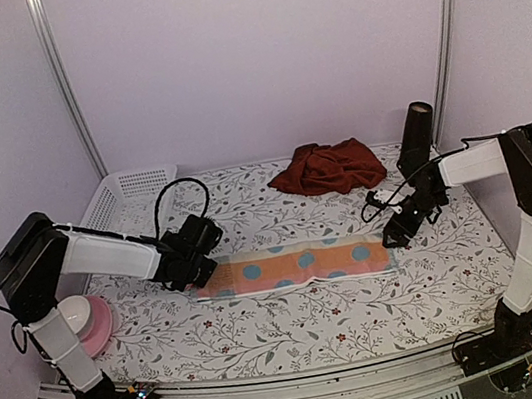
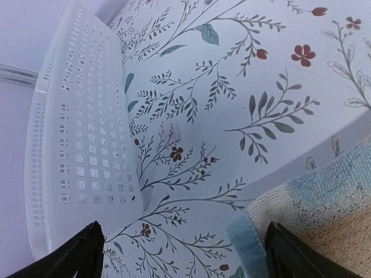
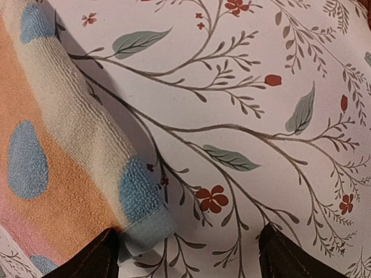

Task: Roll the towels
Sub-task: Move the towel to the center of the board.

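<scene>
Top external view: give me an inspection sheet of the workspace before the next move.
Surface: floral table, no spills seen.
Job's things: spotted towel folded into a long flat strip, not rolled; maroon towel crumpled at the far side.
Clutter: white basket far left; pink-and-white round object near left; dark cylinder upright far right.
Grippers: left gripper open at the strip's left end; right gripper open at its right end; neither holds anything.
Cables: black cable loops over the left wrist, clear of the towels.
Surroundings: plain pale walls, metal rails.
</scene>
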`<state>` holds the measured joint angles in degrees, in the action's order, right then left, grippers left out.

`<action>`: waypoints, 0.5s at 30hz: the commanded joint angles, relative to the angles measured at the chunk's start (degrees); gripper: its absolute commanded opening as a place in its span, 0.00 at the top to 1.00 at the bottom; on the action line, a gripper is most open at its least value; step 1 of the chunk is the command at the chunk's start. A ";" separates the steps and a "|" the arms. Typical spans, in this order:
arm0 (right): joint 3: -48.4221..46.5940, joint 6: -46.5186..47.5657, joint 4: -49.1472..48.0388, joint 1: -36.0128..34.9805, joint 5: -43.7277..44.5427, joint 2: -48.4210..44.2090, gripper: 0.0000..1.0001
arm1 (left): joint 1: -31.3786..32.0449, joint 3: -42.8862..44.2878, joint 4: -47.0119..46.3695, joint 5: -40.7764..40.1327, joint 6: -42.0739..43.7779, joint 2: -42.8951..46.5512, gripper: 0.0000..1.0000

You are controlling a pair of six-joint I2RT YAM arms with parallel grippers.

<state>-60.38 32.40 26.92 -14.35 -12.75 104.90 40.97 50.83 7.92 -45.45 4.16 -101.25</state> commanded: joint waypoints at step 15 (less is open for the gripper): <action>6.04 1.45 -3.57 1.80 28.79 3.60 0.09 | -0.58 -0.55 -0.95 -5.63 -1.09 1.23 0.03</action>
<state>-58.52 32.21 22.04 -16.19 -3.38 103.11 40.91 50.74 7.90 -50.11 3.99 -101.16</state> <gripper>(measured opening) 0.901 0.973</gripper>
